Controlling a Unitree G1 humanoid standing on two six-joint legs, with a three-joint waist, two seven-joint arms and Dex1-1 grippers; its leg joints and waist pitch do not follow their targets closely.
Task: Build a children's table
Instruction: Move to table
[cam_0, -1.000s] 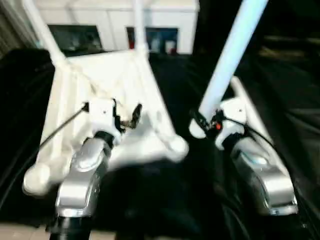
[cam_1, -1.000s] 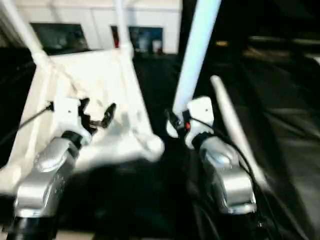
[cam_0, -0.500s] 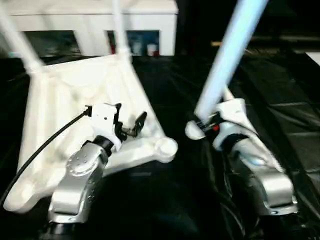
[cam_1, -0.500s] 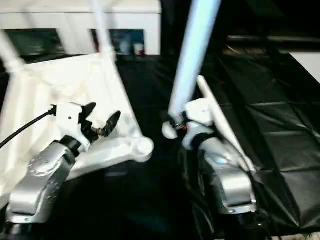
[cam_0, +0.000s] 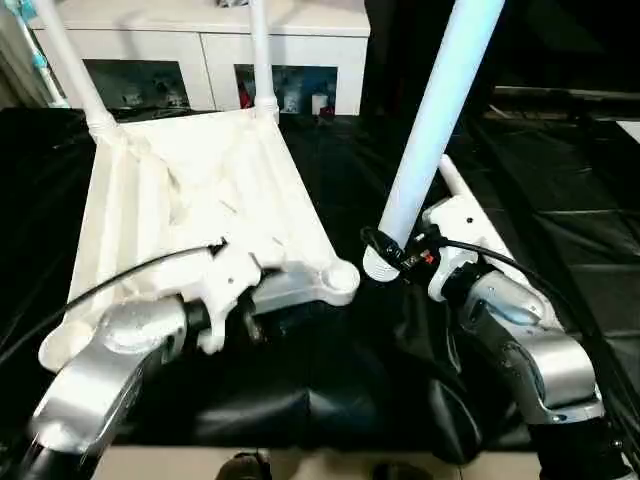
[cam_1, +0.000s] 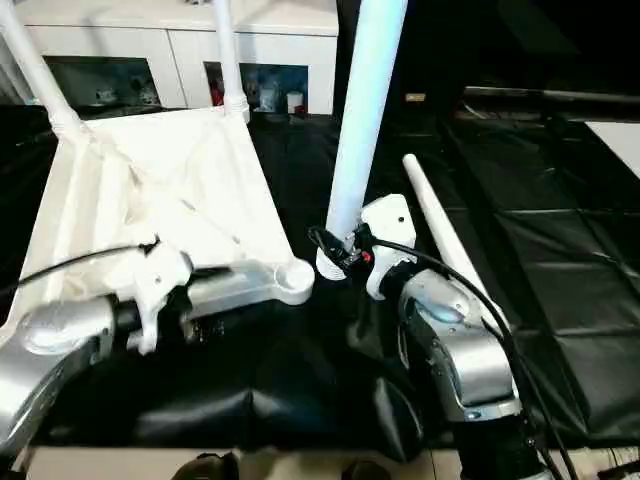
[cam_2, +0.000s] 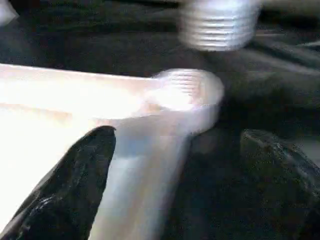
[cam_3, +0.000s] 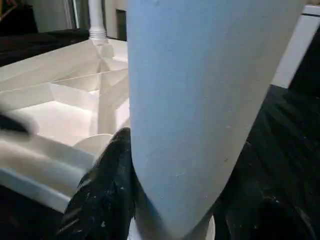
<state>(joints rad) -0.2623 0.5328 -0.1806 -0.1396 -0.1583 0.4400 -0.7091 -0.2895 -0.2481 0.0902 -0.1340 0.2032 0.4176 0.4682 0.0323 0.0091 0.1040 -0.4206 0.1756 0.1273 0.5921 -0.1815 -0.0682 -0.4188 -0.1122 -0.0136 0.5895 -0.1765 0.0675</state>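
the right gripper (cam_1: 335, 252) clamps an upright white leg (cam_1: 362, 120) near its lower flared end. the tabletop (cam_0: 200, 190) lies underside-up just beside it, nearest corner socket (cam_0: 340, 277) empty. the left gripper (cam_2: 175, 165) stands wide, one finger (cam_2: 75, 185) against the tabletop edge near that socket.

Surface: black sheeting (cam_0: 560, 200), creased, covering the work area | Background: white cabinet (cam_0: 200, 45) at the far edge, glass-fronted compartments holding small items, too small to identify | Foreground: pale floor strip (cam_1: 120, 465)
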